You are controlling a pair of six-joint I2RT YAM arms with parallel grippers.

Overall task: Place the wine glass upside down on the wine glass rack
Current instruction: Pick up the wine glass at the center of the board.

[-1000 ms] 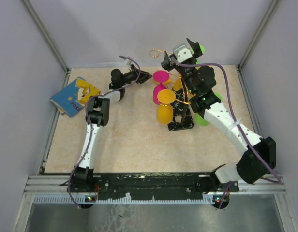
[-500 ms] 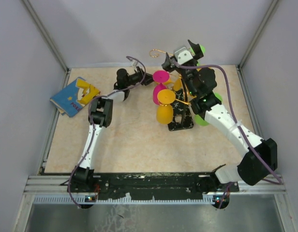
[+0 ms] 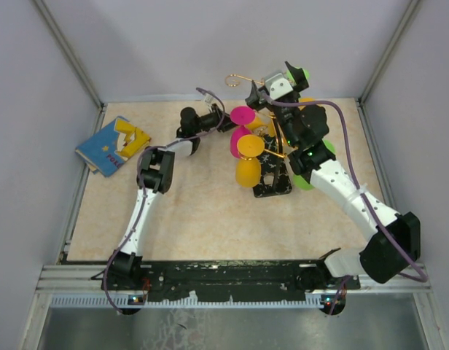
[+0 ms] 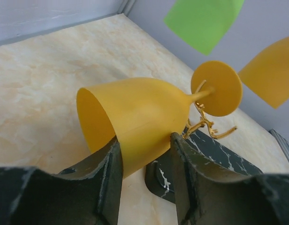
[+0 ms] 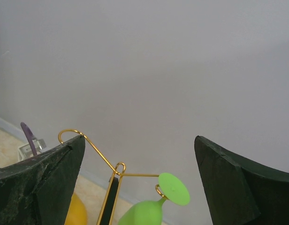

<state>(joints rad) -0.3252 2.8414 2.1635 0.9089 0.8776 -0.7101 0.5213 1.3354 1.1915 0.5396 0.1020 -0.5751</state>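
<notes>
Beige tabletop (image 3: 195, 211), gold wire rack (image 4: 204, 124) on black marbled base (image 4: 215, 154), left claw (image 4: 144, 140) flanking yellow glass (image 4: 144, 110), grip unclear, right claw (image 5: 139, 140) wide.

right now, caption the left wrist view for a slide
yellow wine glass framed by the open left hand, foot by the gold wine glass rack

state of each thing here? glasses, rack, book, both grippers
rack, upright
yellow glass, upside down on the rack
pink glass, upside down on the rack
green glass, hanging upside down on the rack
book, closed, lying flat
left gripper, part open at the yellow glass, grip unclear
right gripper, wide open, empty
</notes>
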